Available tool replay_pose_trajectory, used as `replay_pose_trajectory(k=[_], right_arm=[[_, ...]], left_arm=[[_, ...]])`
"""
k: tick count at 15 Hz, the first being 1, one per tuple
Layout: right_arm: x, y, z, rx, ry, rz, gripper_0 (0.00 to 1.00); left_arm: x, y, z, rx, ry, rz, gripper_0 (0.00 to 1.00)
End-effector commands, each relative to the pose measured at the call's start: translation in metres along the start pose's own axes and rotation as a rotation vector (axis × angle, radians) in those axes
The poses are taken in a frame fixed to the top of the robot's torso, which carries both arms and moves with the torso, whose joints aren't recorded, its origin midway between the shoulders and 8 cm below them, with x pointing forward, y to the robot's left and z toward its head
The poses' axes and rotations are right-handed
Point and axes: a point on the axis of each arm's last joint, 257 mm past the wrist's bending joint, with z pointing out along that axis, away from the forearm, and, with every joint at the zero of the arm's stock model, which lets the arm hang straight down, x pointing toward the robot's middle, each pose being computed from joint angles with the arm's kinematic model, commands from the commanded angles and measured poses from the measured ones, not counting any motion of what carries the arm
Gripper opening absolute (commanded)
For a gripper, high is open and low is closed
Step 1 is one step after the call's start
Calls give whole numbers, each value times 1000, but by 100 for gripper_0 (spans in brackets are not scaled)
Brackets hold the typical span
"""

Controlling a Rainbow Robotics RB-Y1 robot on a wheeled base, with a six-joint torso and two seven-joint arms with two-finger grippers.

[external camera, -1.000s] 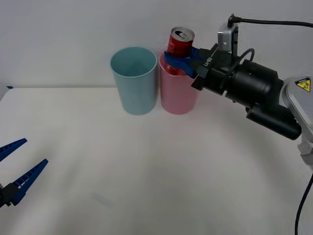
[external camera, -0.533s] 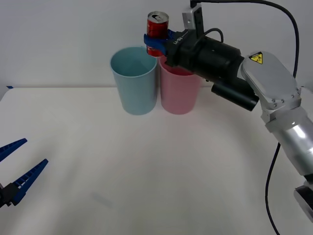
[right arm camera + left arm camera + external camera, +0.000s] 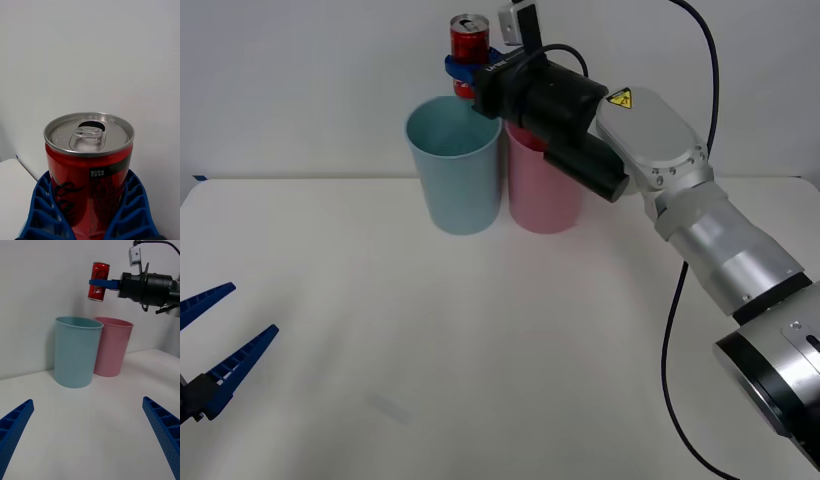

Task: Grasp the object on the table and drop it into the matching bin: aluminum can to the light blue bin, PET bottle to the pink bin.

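The right gripper (image 3: 464, 72) holds the can (image 3: 469, 42) upright above the blue bin (image 3: 454, 165), beside the pink bin (image 3: 544, 190). The left gripper (image 3: 220, 345) is open, well above the table (image 3: 480, 350).

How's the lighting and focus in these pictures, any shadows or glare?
Front view: even, soft light, faint shadows beneath the light blue bin and pink bin. Right wrist view: the can in the right hand is sharp, mild sheen on its lid. Left wrist view: no glare, left hand open.

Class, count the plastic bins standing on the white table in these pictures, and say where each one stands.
2. The light blue bin stands at the table's far edge; the pink bin stands right beside it, on the robot's right. Nothing seems to hide a third.
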Motion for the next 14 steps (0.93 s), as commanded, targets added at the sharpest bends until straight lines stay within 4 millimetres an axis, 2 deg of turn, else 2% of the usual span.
replay_pose_trajectory(k=[1,4,8,9,11,14], right_arm=[[2,3,15,44,3,-1,0],[9,8,26,83,12,0,3],[14,11,28,97,17,-5,9],[14,12,28,96,17,-10,21],[14,12,28,97,15,-2,100],[13,11,28,97,15,-5,100]], left_arm=[[0,0,0,0,0,0,100],[0,0,0,0,0,0,100],[0,0,0,0,0,0,100],[0,0,0,0,0,0,100],[0,0,0,0,0,0,100],[0,0,0,0,0,0,100]])
